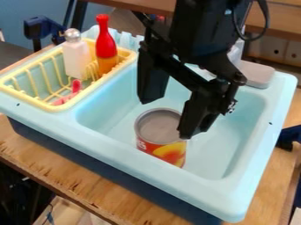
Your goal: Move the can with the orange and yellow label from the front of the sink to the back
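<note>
The black gripper (164,116) hangs over the light blue sink (235,193) with its two fingers spread wide apart. Below it a can (157,149) with a grey top and a red and orange label stands upright in the basin. One finger, on the right, overlaps the can's right edge in the view; whether it touches the can I cannot tell. The other finger is up and to the left of the can. Nothing is visibly held between the fingers.
A yellow rack (44,105) at the sink's left holds a white bottle with a silver cap (76,57), a red and orange bottle (106,46) and a small pink-red item (71,94). A grey-brown block (257,74) lies on the sink's back right rim.
</note>
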